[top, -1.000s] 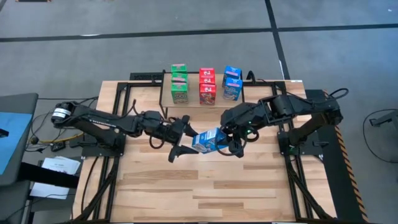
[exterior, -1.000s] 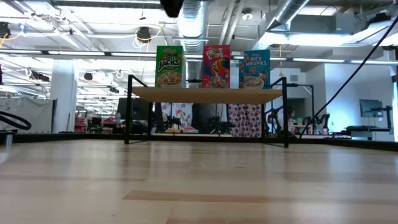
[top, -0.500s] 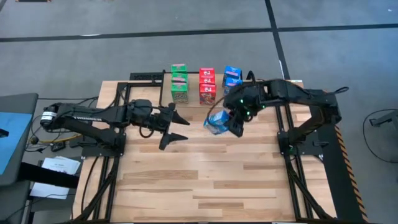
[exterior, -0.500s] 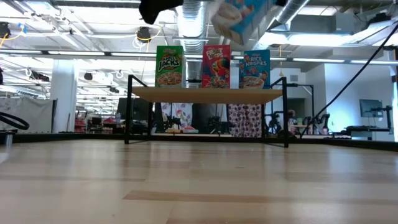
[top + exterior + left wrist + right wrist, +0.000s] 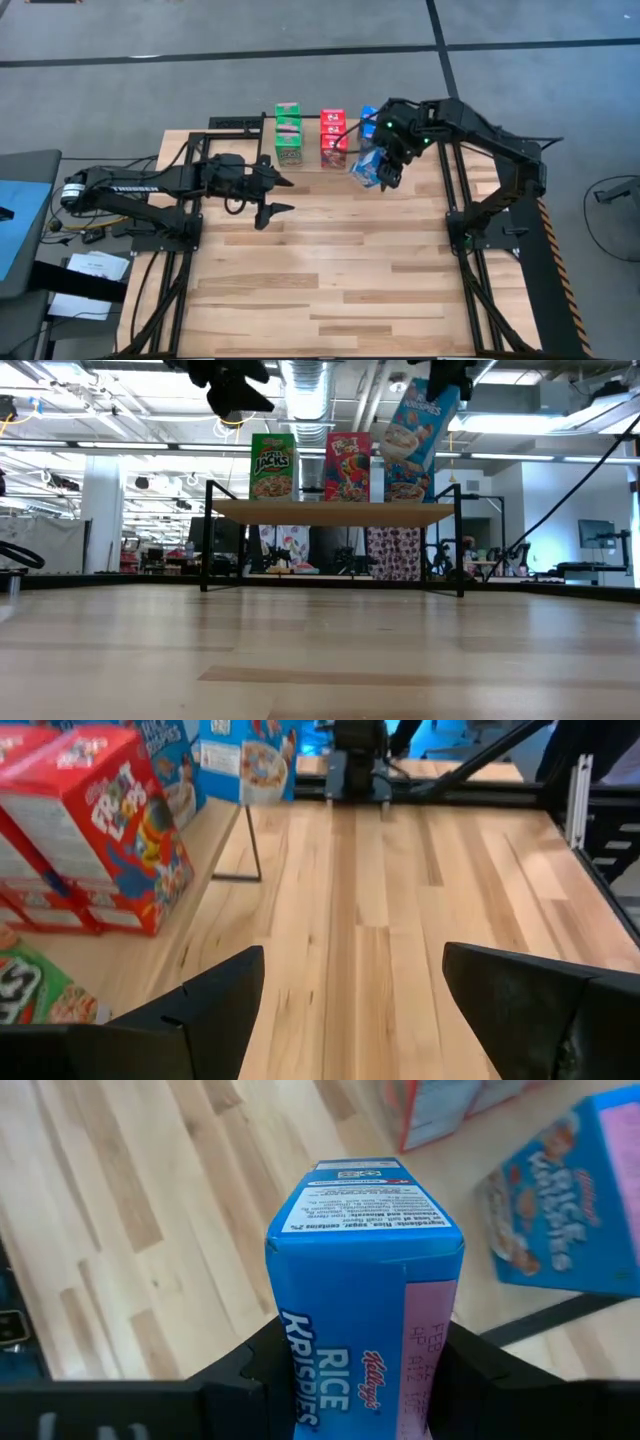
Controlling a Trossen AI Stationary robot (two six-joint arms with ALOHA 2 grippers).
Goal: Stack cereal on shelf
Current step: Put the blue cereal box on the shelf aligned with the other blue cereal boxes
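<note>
The blue cereal box (image 5: 369, 167) is clamped between the fingers of my right gripper (image 5: 384, 166), tilted in the air just in front of the shelf (image 5: 330, 511) at its blue end. Green (image 5: 288, 134), red (image 5: 333, 137) and blue boxes (image 5: 368, 117) stand on the shelf in rows. My left gripper (image 5: 275, 195) hovers over the table (image 5: 330, 270) near the green boxes, fingers apart, holding nothing.
</note>
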